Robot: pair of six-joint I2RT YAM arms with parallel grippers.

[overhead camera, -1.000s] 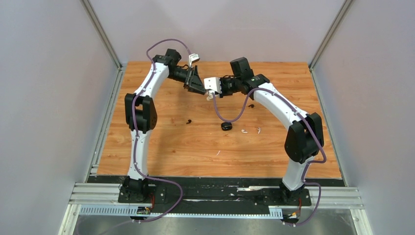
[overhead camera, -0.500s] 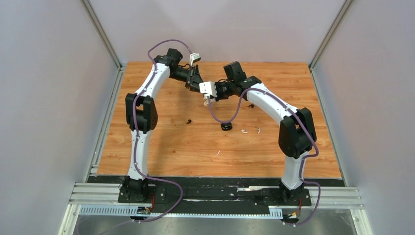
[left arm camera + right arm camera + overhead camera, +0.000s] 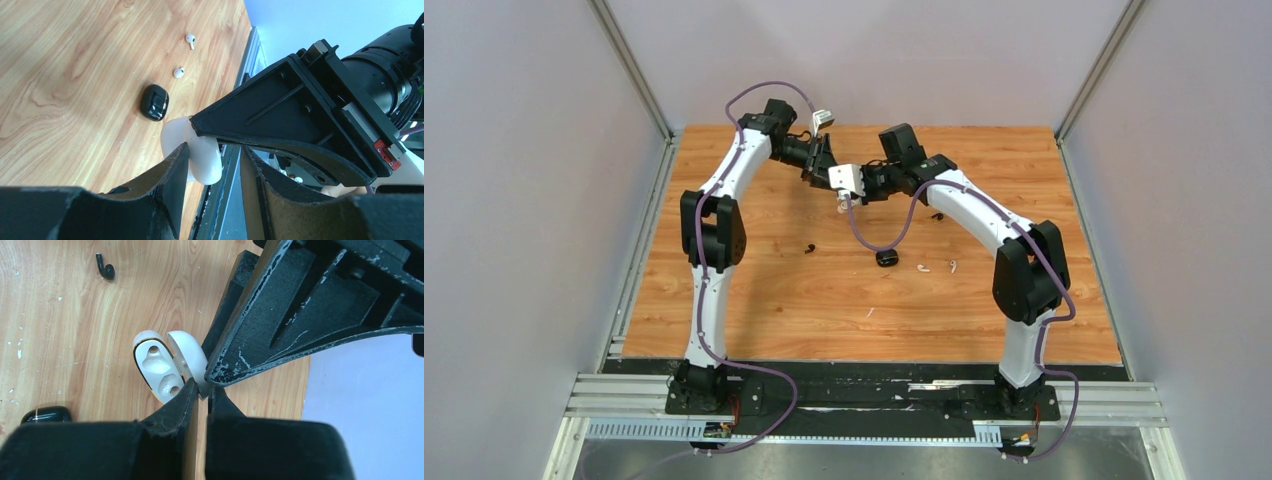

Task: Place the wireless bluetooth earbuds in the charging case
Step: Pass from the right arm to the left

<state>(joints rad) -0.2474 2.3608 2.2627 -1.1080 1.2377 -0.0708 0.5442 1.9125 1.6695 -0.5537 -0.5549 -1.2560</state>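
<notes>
On the wooden table (image 3: 754, 320), nearest to the arm bases, a black case (image 3: 885, 257) is seen lying shut. Just to its right, two white earbuds are seen on the wood: the first white earbud (image 3: 922, 267) and the second white earbud (image 3: 953, 266), near each other but not touching. A little to the left of the black case, a black earbud (image 3: 809, 248) is seen by itself. Farther back, a second black earbud (image 3: 937, 215) is partly hidden beside the right arm. All four earbuds are seen on the wood, well apart from the white case. Farthest back, the two pincers are brought close together above the table. The white charging case (image 3: 160, 367) is held up in the air with its lid open, and two hollow cups can be seen inside it. The right gripper (image 3: 202, 385) is pinched tight on the edge of this case, close to where the lid joins the bottom. The left gripper (image 3: 214, 149) is set partly open: one of its fingers (image 3: 175, 170) is laid against the lid, and a gap is seen between the case and the other finger.
</notes>
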